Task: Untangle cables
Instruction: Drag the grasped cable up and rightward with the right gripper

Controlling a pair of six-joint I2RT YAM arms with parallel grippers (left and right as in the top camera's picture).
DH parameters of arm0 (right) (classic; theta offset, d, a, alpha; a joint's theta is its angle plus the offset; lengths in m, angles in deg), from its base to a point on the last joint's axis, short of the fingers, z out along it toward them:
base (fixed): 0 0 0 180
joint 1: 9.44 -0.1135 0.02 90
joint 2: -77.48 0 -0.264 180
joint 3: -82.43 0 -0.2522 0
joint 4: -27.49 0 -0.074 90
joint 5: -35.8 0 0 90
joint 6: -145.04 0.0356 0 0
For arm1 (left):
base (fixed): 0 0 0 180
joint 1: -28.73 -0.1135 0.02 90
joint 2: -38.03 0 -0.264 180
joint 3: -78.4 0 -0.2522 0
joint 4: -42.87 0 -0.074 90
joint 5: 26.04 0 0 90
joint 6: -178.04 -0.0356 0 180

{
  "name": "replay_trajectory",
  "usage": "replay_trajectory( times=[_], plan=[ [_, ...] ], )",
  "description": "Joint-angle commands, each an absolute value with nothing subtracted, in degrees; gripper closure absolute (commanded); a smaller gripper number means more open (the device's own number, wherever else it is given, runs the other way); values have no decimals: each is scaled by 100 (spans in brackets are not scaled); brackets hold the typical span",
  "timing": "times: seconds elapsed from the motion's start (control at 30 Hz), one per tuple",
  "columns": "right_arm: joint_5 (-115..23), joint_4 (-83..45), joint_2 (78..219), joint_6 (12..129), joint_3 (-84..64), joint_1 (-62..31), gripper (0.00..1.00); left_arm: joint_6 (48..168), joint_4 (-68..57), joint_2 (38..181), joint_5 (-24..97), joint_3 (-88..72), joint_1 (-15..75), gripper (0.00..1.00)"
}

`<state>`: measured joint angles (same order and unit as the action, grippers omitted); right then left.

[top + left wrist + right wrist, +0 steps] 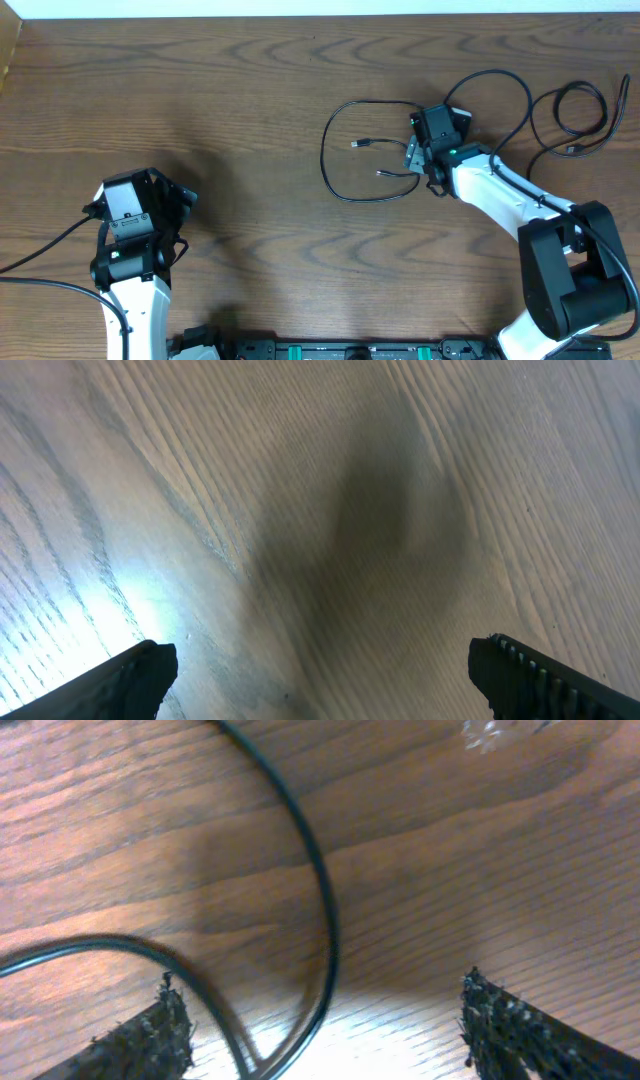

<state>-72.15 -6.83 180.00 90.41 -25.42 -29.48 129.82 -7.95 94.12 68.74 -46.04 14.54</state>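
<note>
Black cable [325,890] lies loose between fingers [140,1040] of the right gripper [320,985] — spread wide.

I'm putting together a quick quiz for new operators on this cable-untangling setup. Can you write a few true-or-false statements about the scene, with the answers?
1. The left tool is open over the bare table. True.
2. The right tool is clamped on a black cable. False: its fingers stand apart, and the black cable lies on the wood between them.
3. A looped cable lies beside the right tool, on the side toward the left arm. True.
4. The left tool hovers over the cables. False: it is far from them, with none in its view.
5. Another cable lies near the table's right edge. True.
</note>
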Motion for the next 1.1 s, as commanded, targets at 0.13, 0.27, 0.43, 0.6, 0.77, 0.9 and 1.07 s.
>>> replay_trajectory(
  times=[0.13, 0.27, 0.43, 0.6, 0.77, 0.9, 1.07],
  plan=[
    [-6621, -615, 18361, 8943, -2544, -2797, 11, 12991, -800, 9375, 6889, -4567, 1445, 1],
    [-6308, -611, 18431, 8558, -2544, -2797, 10, 12991, -800, 9375, 6889, -4567, 1445, 1],
    [-6260, -643, 18459, 7944, -2546, -2790, 20, 12991, -800, 9375, 6889, -4567, 1445, 1],
    [-6260, -626, 18682, 7702, -2546, -2786, 51, 12991, -819, 9375, 6889, -4567, 1445, 1],
    [-5989, -615, 19124, 7704, -2546, -2786, 87, 12991, -819, 9375, 6889, -4567, 1445, 1],
    [-5961, -547, 19268, 7708, -2546, -2747, 99, 12991, -819, 9375, 6889, -4567, 1445, 1],
    [-5987, -73, 19266, 7704, -2542, -2434, 99, 12991, -819, 9375, 6889, -4567, 1445, 1]
  ],
)
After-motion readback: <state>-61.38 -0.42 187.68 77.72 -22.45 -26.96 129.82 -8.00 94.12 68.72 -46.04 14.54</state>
